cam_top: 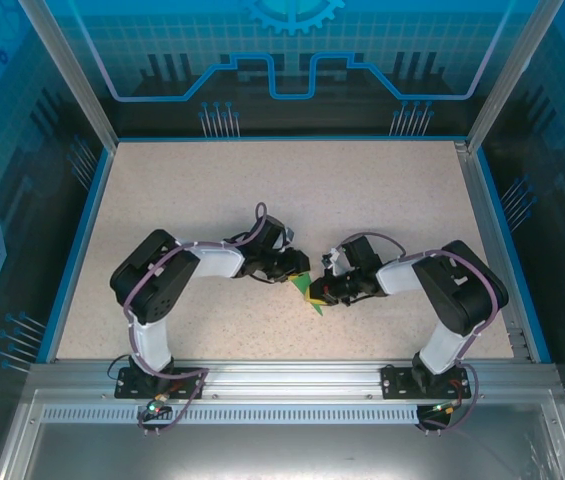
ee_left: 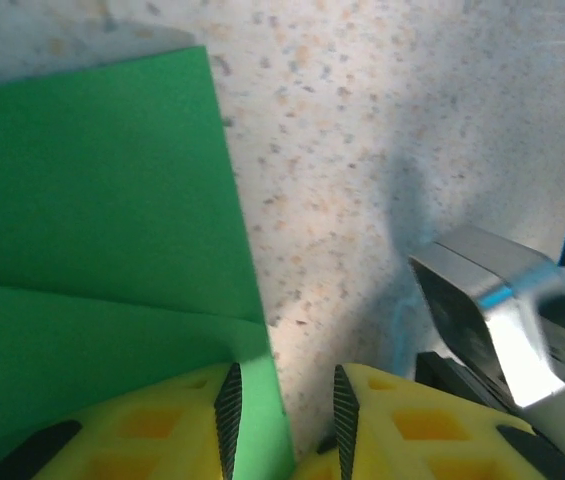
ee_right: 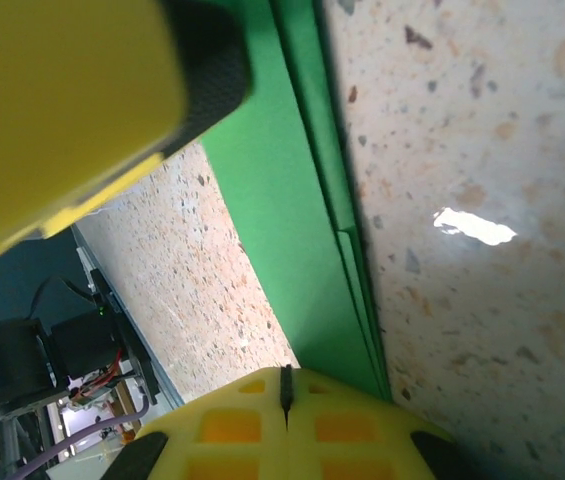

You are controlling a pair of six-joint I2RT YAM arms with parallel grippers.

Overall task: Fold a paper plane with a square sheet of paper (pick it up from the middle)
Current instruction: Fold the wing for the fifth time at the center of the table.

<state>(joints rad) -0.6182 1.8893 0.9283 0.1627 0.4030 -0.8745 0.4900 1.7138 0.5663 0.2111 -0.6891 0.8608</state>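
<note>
One folded bright green paper sheet (cam_top: 303, 285), half-hidden; left gripper (ee_left: 284, 395) ajar astride its 12 o'clock edge, right gripper (ee_right: 284, 385) closed, empty.

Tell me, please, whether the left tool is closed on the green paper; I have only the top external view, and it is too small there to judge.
Observer: No; the left wrist view shows the left tool with jaws apart, the edge of the green paper lying in the gap.
Operator: Is the paper folded yet?
Observer: Yes; the right wrist view shows folded layers stacked along one long edge.
Operator: And the right tool?
Observer: The right tool is shut, fingertips meeting, the paper running up to them; whether it is pinched I cannot tell.
</note>
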